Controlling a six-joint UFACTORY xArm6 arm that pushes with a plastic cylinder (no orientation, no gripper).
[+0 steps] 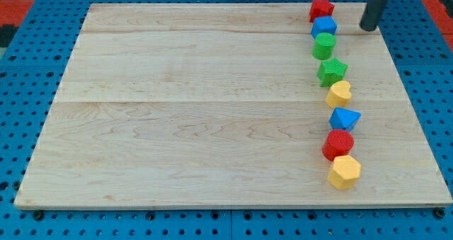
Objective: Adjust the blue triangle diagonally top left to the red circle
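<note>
The blue triangle (344, 118) lies at the right of the wooden board (198, 105), touching the top of the red circle (338, 144) just below it. My tip (368, 28) is at the view's top right, well above the blue triangle and just right of the blue cube (324, 27). It touches no block.
The blocks form a column down the board's right side: red star (321, 10), blue cube, green cylinder (324, 46), green star (332, 71), yellow heart (339, 93), then the triangle, the circle and a yellow hexagon (345, 172). Blue pegboard (28, 70) surrounds the board.
</note>
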